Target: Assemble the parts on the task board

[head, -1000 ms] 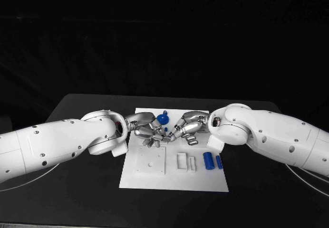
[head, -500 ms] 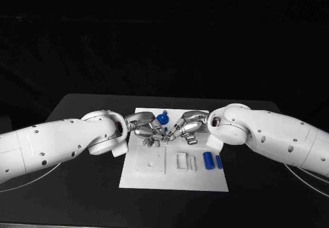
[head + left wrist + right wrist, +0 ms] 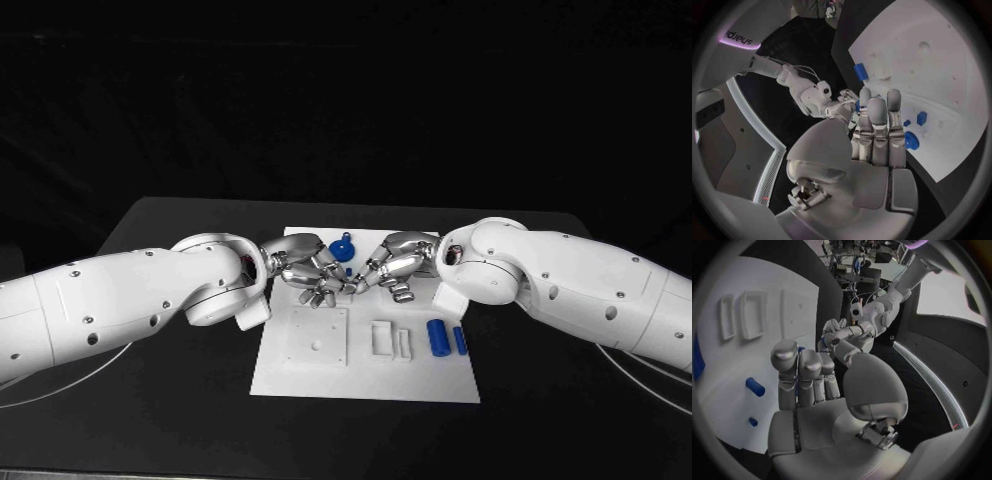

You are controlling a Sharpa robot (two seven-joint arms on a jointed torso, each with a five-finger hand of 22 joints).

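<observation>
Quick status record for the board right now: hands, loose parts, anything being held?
left hand: over the task board's far half, fingertips meeting the right hand's
right hand: opposite it, fingers curled inward
held item: cannot tell, fingers hide the gap
round blue part: beyond the hands
blue cylinders: lying near the board's right edge

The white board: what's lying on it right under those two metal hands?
A round blue part shows just behind them on the task board. Directly beneath the left hand and right hand, the fingers cover everything.
</observation>
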